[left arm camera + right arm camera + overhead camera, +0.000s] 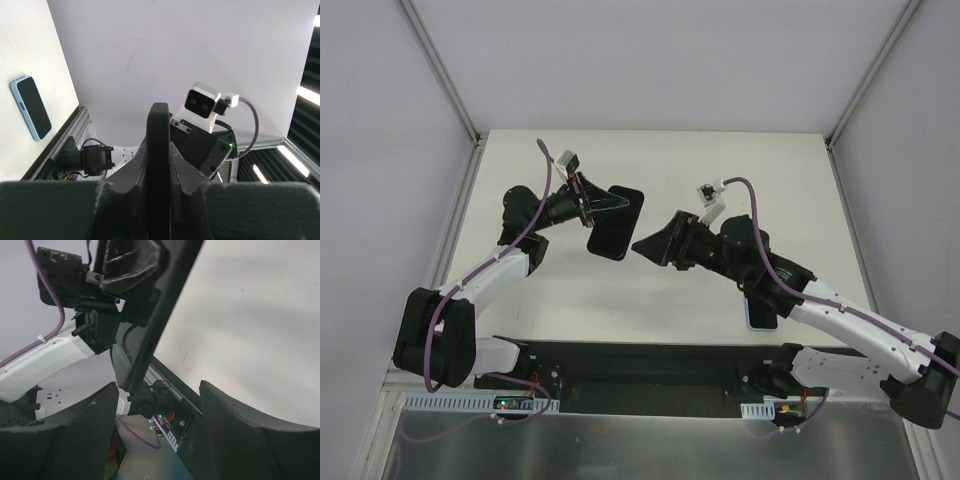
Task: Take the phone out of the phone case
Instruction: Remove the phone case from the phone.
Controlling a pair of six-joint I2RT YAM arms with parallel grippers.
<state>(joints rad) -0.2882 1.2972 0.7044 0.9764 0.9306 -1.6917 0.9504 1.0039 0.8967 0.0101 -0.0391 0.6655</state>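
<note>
My left gripper [605, 203] is shut on the phone [618, 232], a thin glossy black slab held in the air over the middle of the table. In the left wrist view the phone [160, 145] stands edge-on between the shut fingers [161, 172]. My right gripper [647, 246] is open, just right of the phone's lower end and apart from it. In the right wrist view the phone [165, 305] slants down towards the open gripper [157, 390]. A second phone with a pale blue rim lies flat on the table, partly under my right arm. It also shows in the left wrist view [31, 107], with a dark face inside its blue rim.
White enclosure walls with metal frame posts [445, 75] stand round the table. A black base plate [640, 375] with cables and electronics runs along the near edge.
</note>
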